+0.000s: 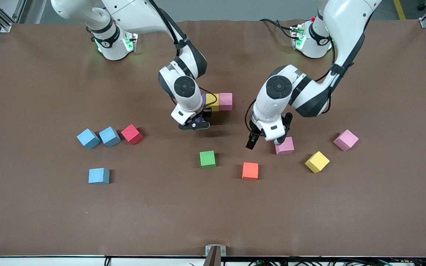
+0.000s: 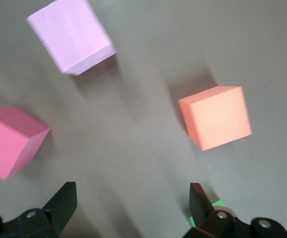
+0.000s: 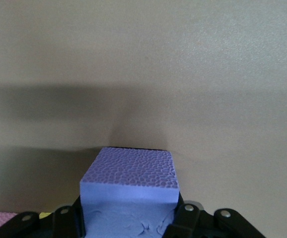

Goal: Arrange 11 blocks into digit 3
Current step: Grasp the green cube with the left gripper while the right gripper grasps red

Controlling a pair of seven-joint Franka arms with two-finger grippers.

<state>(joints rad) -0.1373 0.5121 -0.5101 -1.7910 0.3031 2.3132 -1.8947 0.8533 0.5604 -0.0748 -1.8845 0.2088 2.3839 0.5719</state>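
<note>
Right wrist view: 1 purple foam cube (image 3: 129, 186) is clamped in the right gripper (image 3: 128, 218), beside the yellow cube (image 1: 213, 102) and pink cube (image 1: 226, 101); the left gripper (image 1: 265, 142) hangs wide over the table.

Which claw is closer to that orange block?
The left claw. It hangs open well above the table beside a pink block, a short way from the orange block. The right claw is shut on a purple block by the yellow-and-pink row.
</note>
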